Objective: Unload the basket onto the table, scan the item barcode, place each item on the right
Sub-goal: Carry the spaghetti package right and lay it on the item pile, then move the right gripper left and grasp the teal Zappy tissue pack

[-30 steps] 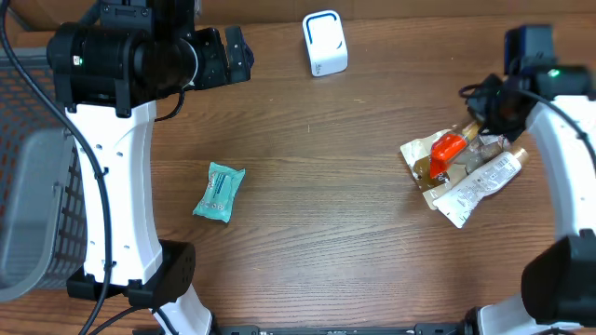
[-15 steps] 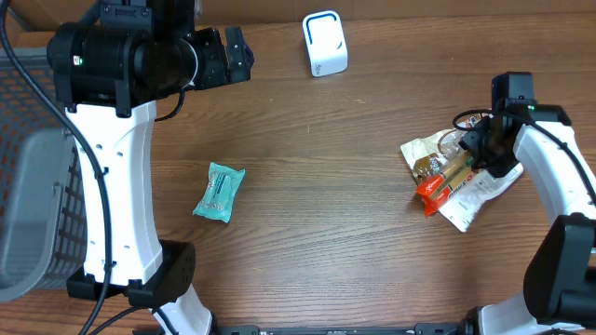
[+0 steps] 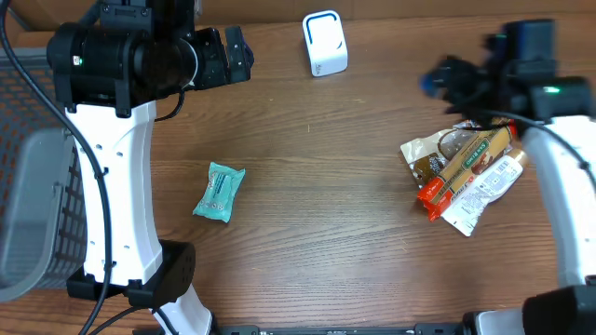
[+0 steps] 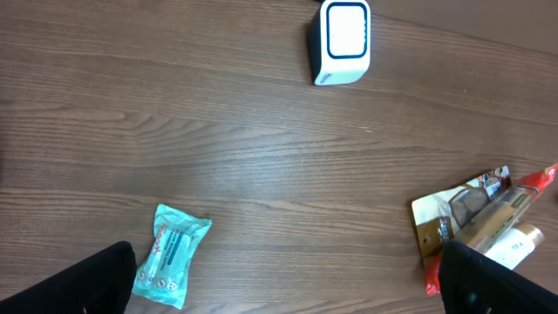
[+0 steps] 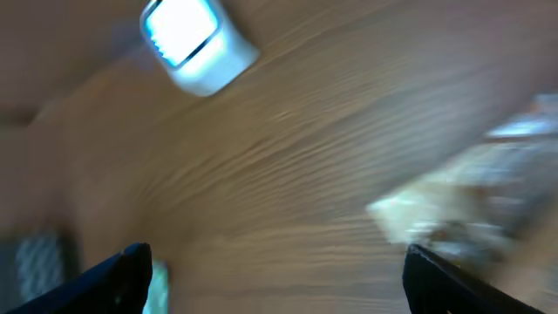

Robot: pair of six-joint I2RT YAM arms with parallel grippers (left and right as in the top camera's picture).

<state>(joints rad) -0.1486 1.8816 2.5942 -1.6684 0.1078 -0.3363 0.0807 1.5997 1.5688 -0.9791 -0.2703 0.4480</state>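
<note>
A pile of packets (image 3: 466, 175) lies at the table's right: a long brown packet with a red end (image 3: 459, 170) sits on top of a white tube and a crinkled wrapper. The white barcode scanner (image 3: 324, 44) stands at the back centre. A teal packet (image 3: 219, 192) lies left of centre. My right gripper (image 3: 447, 79) hovers behind the pile, open, with nothing between its fingers (image 5: 471, 279); its view is blurred. High at the back left, my left gripper (image 3: 233, 54) is open and empty, its fingers (image 4: 70, 283) framing the teal packet (image 4: 170, 264) and the pile (image 4: 479, 222).
A grey wire basket (image 3: 28, 195) stands off the table's left edge. The left arm's white column (image 3: 116, 186) rises at the left front. The scanner (image 4: 342, 39) faces the table's middle.
My right gripper opened, left the red-ended packet lying on the pile, and rose away toward the back. The left arm stayed still.
</note>
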